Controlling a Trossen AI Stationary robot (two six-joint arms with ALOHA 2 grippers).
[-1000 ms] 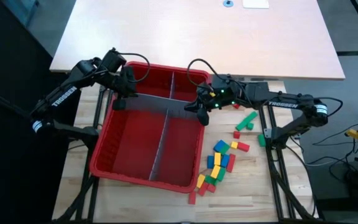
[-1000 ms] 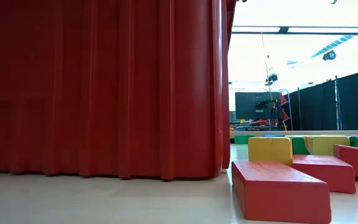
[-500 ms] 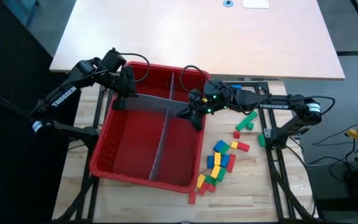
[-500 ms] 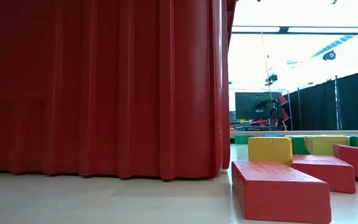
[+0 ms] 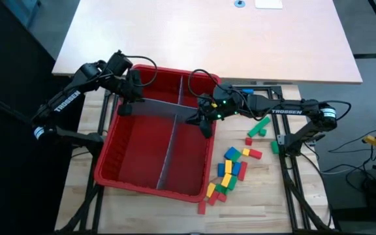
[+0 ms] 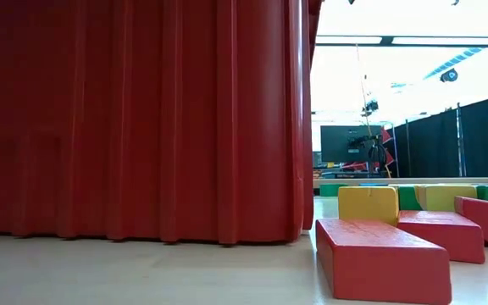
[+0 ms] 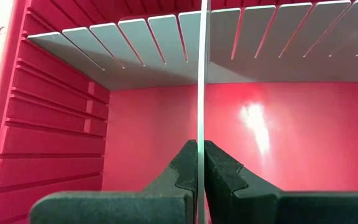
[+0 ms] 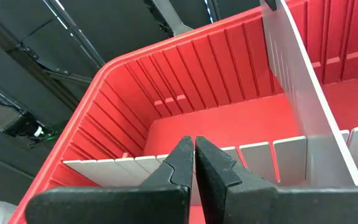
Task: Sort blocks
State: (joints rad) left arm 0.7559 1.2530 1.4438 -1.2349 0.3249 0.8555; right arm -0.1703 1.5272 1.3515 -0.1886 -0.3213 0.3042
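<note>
Over the red bin (image 5: pixel 126 166), the left tool pinches a grey divider and the right one holds nothing.

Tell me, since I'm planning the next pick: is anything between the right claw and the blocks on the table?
Yes. The right claw is over the red bin, so the bin's right wall stands between it and the blocks on the table outside.

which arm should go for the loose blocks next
Probably the right. The blocks lie on the table beside the red bin, on the right arm's side, and none show inside it. The right gripper sits over the bin's right edge, while the left gripper pinches a grey divider at the far-left corner.
</note>
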